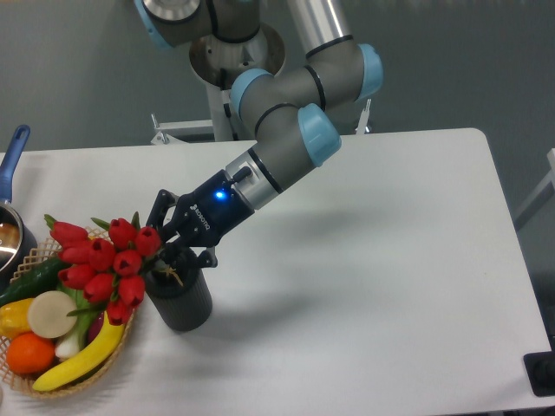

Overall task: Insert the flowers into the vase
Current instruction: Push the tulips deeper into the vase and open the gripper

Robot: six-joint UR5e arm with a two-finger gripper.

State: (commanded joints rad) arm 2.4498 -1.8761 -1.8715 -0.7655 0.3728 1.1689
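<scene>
One white table (373, 260) fills most of what we see, with a grey wall behind it. Next in size is the arm (286, 113), grey with pale blue joint caps, which reaches down from its base at the top of the view toward the table's left part; a blue light glows on its dark wrist. Below that, at the left edge of the table, sits a wicker basket (78, 381) holding a banana, an orange, a pale round slice, a yellow piece and a green vegetable. We see the flowers (104, 264), a bunch of red tulip buds with green leaves, leaning out to the left so that the heads hang over the basket, while the stem ends go down at the mouth of the vase (179, 299). The vase stands upright on the table just right of the basket, dark and ribbed, its rim partly covered by the buds and the fingers. The claw (165, 250) sits directly above the vase mouth, black fingers spread to either side of the stems, and we cannot tell whether they press on the stems or stand clear of them. Smallest, at the far left edge, we make out a pot (10, 234) with a blue handle pointing up and away.
</scene>
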